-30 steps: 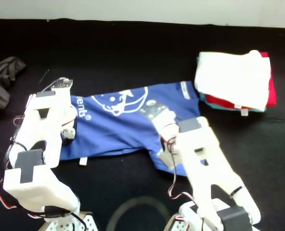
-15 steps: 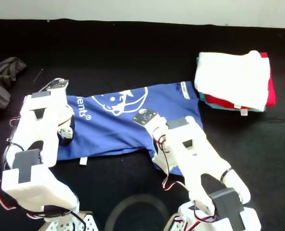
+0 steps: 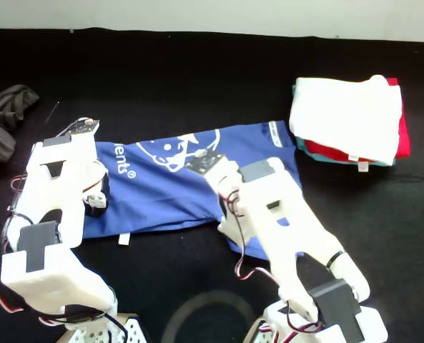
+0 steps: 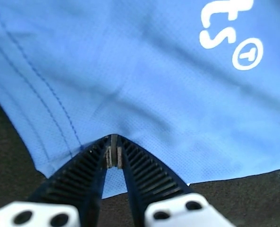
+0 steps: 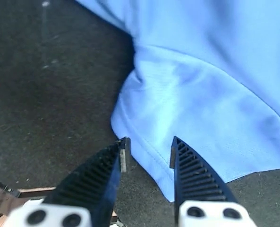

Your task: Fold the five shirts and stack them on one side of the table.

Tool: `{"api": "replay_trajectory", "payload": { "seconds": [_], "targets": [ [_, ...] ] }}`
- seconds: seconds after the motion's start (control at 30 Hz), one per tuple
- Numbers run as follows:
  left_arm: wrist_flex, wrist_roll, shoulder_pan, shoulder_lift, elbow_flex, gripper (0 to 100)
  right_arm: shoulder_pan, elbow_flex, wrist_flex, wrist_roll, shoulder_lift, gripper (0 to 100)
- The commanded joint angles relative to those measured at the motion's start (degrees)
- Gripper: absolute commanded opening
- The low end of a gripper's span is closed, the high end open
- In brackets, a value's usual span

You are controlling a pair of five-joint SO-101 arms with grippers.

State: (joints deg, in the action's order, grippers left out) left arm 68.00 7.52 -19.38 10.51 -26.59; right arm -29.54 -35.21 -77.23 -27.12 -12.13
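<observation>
The blue fabric shirt with white print (image 3: 161, 193) is lying spread flat on the black table (image 3: 197, 78), near a folded stack of white, red and teal shirts (image 3: 347, 121). The left gripper (image 4: 113, 157), its arm bent low, is pinching the shirt's hem with its jaws closed. The right gripper (image 5: 149, 153) is hovering narrowly open over another edge.

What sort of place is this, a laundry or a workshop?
Probably a robotics lab bench: a left arm and a right arm at a black table, a blue shirt spread flat, a stack of folded shirts.
</observation>
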Motion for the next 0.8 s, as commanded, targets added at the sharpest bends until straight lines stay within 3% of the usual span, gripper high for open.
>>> {"api": "replay_trajectory", "payload": {
  "seconds": [0.0, 0.2, 0.5, 0.77],
  "targets": [
    [1.3, -0.1, -0.7, -0.5, 0.7, 1, -3.6, 0.9, -0.5, -0.3, 0.5, 14.6],
    [0.9, -0.1, -0.8, 0.1, 1.4, 1, -4.4, -2.8, 2.0, -0.3, 0.6, 23.4],
    [-1.0, -0.1, -0.8, 0.1, 1.0, 1, -2.9, -12.0, 10.5, -0.5, 0.7, 23.5],
    [-2.2, -0.1, -0.8, 0.2, 0.8, 1, 7.3, -11.6, 16.1, -0.7, 11.0, 23.5]
  ]
}}
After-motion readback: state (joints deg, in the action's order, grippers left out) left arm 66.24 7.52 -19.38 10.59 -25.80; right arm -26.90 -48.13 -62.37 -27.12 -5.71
